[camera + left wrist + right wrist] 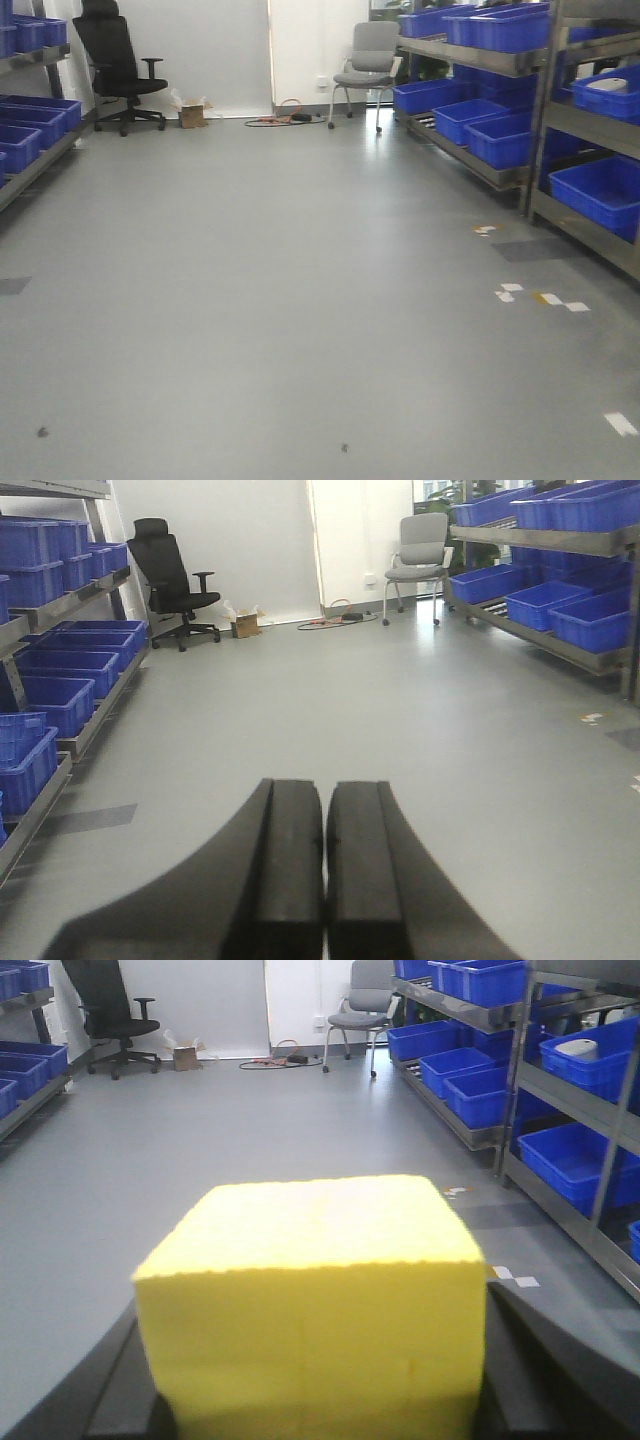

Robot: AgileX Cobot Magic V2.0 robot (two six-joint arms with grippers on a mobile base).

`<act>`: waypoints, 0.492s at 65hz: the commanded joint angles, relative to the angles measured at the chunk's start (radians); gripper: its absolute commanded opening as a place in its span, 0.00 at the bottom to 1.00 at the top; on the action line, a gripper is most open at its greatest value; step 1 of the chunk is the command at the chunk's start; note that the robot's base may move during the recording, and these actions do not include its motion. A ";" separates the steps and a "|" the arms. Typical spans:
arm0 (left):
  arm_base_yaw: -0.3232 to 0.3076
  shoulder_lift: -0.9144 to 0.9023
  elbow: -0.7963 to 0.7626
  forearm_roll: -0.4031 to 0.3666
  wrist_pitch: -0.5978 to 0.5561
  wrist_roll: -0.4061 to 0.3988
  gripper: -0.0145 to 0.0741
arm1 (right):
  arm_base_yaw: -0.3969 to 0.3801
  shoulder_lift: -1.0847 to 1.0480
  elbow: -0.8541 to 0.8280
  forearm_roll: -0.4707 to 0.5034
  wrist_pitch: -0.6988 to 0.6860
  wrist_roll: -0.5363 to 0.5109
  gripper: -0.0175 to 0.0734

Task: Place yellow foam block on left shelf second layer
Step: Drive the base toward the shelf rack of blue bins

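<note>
The yellow foam block (315, 1300) fills the lower middle of the right wrist view. My right gripper (315, 1370) is shut on it, a dark finger (535, 1360) showing on each side of the cube. In the left wrist view my left gripper (325, 825) is shut, pads together, nothing between them. The left shelf (95, 588) runs along the left wall, with blue bins (70, 665) on its layers. The same left shelf (40, 160) shows at the left edge of the front view. Neither gripper appears in the front view.
A right shelf (500, 60) with blue bins (500, 140) lines the right side of the aisle. At the far wall stand a black office chair (115, 65), a grey chair (368, 65), a cardboard box (192, 115) and floor cables (285, 120). Grey floor (300, 300) lies between the shelves.
</note>
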 commanded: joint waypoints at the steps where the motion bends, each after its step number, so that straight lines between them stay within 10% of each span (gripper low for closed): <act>1: 0.001 -0.020 0.025 -0.006 -0.082 -0.005 0.32 | -0.007 0.012 -0.028 -0.002 -0.093 -0.006 0.71; 32: 0.001 -0.020 0.025 -0.006 -0.082 -0.005 0.32 | -0.007 0.012 -0.028 -0.002 -0.093 -0.006 0.71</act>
